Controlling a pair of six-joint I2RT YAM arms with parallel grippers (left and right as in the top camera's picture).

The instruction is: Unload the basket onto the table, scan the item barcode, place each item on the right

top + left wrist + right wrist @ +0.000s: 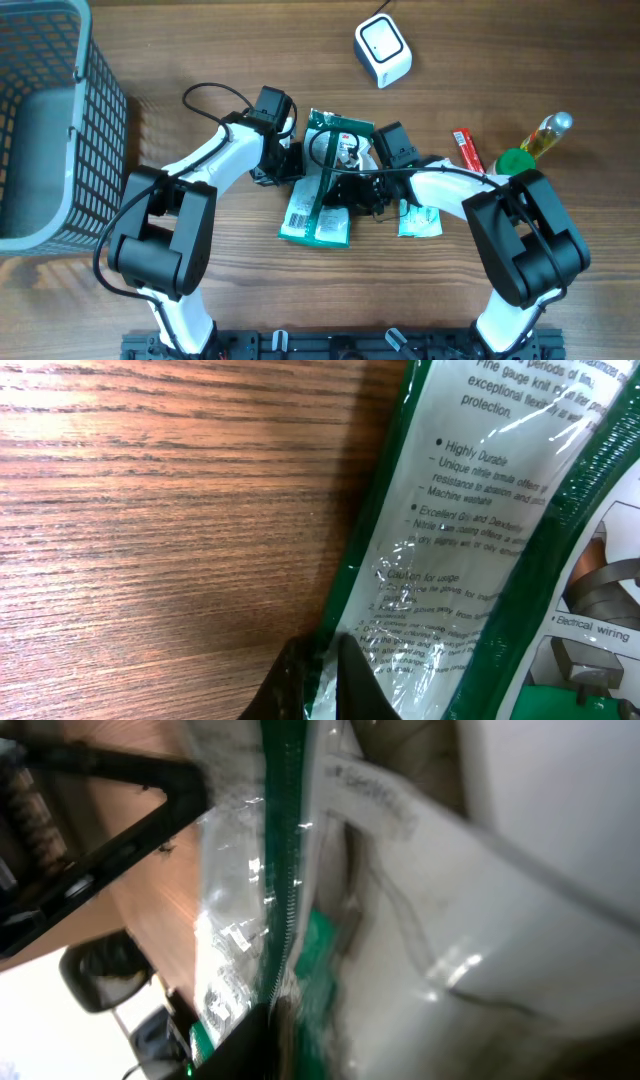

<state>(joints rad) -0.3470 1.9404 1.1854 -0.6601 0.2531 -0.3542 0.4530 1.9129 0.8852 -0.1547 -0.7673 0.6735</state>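
Glossy green-and-white printed packet (316,218); left tool (322,682) clamped on its edge; right tool (352,190), grip unclear

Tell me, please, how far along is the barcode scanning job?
Done: the left end effector is shut on the edge of the glove package. In hand: the right end effector is at the package too, but its grip is unclear. Left: bring the package to the white scanner, which sits well apart from it.
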